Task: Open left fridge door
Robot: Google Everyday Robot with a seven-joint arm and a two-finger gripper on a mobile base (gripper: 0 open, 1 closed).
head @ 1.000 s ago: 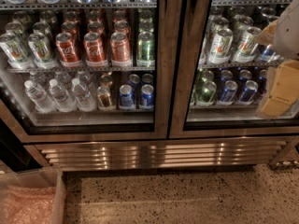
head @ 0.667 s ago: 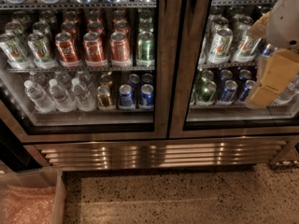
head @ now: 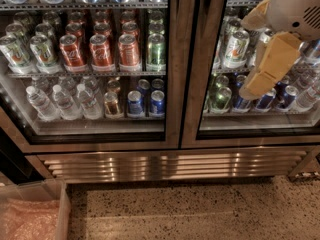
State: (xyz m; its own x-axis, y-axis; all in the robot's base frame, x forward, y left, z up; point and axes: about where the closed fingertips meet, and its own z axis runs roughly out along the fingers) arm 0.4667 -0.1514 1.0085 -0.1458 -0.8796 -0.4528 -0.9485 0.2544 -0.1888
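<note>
The left fridge door (head: 173, 89) is a glass pane in a brushed steel frame, standing shut. Red cola cans (head: 101, 50) and clear water bottles (head: 64, 101) show through its glass. My gripper (head: 247, 57) hangs at the upper right, in front of the right door's glass (head: 280, 119). Its tan fingers (head: 272, 64) are spread apart and hold nothing. It is to the right of the centre steel post and touches neither door, as far as I can see.
A steel vent grille (head: 170, 165) runs under both doors. A clear plastic bin (head: 31, 215) with pink wrap stands on the speckled floor at the lower left. The right door shows silver-green and blue cans (head: 235, 49).
My gripper has moved left, further into view across the right door's glass. Both doors stay shut.
</note>
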